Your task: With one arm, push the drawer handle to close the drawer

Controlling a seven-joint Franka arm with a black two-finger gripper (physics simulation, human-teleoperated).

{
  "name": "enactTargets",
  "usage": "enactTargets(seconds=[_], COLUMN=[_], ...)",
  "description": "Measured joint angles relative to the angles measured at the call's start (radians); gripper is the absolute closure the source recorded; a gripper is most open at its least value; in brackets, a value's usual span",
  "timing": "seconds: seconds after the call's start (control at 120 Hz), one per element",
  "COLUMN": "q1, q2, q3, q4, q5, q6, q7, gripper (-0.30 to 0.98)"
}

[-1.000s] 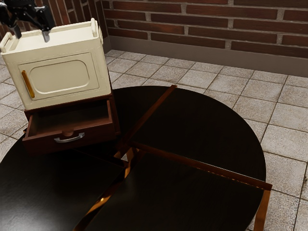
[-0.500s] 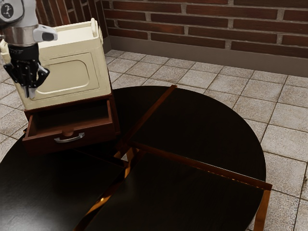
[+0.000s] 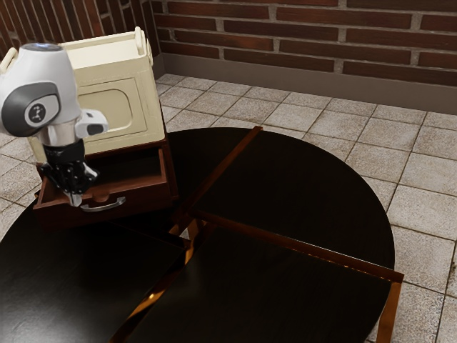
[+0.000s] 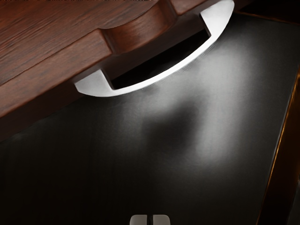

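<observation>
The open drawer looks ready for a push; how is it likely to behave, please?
The drawer looks like solid wood, so it should stay stiff and slide rather than bend. Its handle is smooth, curved metal, so a pushing fingertip could slip sideways. The cream cabinet above probably adds weight that steadies the base.

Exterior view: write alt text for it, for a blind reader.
A black gripper, its fingers shut, hovers in front of an open dark-wood drawer, near the silver handle. The drawer is beneath a cream cabinet on a round black table, with a tiled floor and brick wall beyond.
</observation>
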Motion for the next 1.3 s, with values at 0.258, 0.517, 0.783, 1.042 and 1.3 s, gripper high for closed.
enactTargets(seconds=[0.258,0.517,0.783,1.042,1.3], q1=[-0.004,0.042,0.071,0.097,0.132], q2=[-0.025,0.065,0.130,0.181,0.202], q3=[-0.008,-0.004,-0.002,-0.002,-0.001], q4=[-0.120,-0.126,-0.126,-0.126,-0.119], q5=[-0.086,-0.107,-0.101,-0.084,-0.072], q6=[0.135,0.293,0.416,0.536,0.638], q7=[-0.020,-0.038,-0.062,-0.090,-0.107], gripper=[0.78,0.79,0.79,0.78,0.78])
